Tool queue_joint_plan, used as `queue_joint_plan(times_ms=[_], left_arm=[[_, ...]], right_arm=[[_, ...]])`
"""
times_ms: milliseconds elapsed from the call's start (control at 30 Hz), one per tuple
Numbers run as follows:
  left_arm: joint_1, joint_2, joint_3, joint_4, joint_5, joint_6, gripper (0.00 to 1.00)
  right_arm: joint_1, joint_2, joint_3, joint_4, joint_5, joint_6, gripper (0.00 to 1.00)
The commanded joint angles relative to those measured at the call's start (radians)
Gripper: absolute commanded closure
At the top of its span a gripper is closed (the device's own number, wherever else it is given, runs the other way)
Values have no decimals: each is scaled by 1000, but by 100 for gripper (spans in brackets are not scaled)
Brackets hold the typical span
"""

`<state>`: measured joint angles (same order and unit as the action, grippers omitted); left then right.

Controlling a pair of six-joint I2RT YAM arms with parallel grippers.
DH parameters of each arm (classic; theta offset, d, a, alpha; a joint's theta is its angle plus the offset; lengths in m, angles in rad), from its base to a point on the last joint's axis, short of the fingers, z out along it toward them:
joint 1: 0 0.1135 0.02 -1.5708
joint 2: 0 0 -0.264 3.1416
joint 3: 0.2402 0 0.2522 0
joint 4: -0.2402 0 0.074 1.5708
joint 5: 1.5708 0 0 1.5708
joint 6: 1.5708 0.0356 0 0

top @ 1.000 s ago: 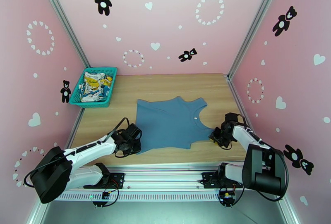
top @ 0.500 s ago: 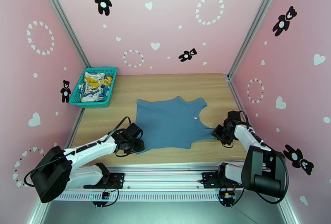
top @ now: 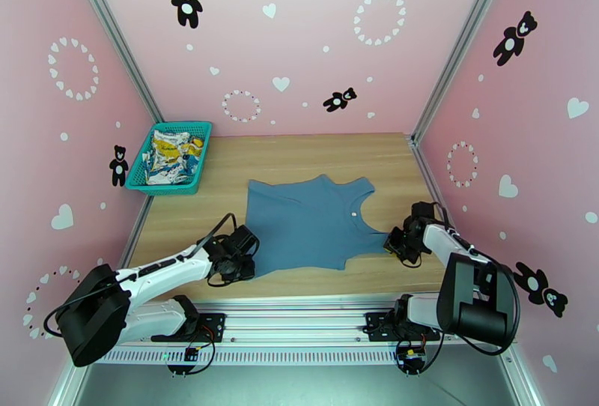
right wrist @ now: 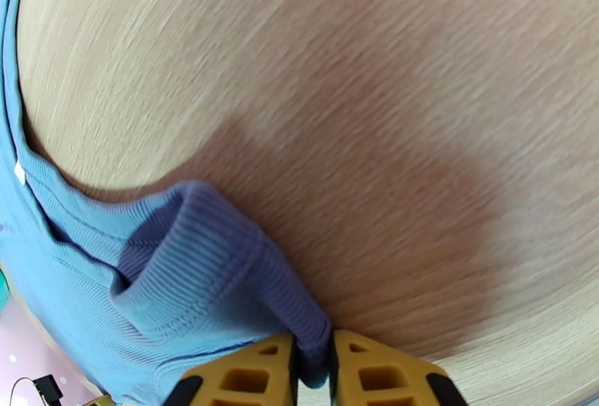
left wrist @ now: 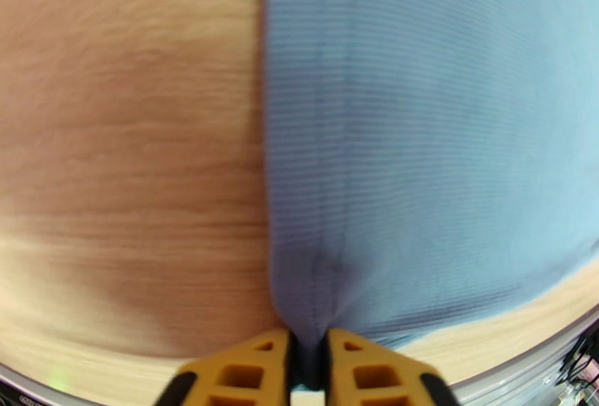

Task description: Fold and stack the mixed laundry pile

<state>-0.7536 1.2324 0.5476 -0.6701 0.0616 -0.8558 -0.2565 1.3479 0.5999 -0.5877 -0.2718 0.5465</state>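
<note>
Left fingers (left wrist: 239, 374) pinch the dusty-blue tank top (top: 307, 220) at its near-left hem corner, right fingers (right wrist: 374, 377) its strap; folding seems ready to start, needing both ends lifted together.

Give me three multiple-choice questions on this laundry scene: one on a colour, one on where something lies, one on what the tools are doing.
1. What colour is the tank top? A white; B yellow; C dusty blue.
2. Where does the printed cloth lie? A on the back wall; B in the teal basket; C on the floor.
3. How do the left tool and right tool stand? A both shut on the tank top; B both open; C both gripping the basket.

Answers: 1 C, it lies spread out, plain blue. 2 B, the cloth sits crumpled inside the mesh walls. 3 A, each wrist view shows blue fabric pinched between the fingers.
</note>
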Motion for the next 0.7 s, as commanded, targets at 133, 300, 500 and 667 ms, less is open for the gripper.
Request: queue_joint_plan(times_ms=[133, 300, 500, 667], left_arm=[[-6, -8, 73, -58, -76, 22, 100], [3, -7, 131, -63, -108, 37, 100], [34, -13, 181, -69, -108, 65, 100], [43, -33, 196, -82, -106, 71, 100]], right_arm=[[8, 23, 34, 23, -29, -21, 90], [8, -1, 76, -22, -33, -28, 91], [8, -11, 101, -84, -28, -50, 90], [8, -21, 103, -150, -22, -55, 73]])
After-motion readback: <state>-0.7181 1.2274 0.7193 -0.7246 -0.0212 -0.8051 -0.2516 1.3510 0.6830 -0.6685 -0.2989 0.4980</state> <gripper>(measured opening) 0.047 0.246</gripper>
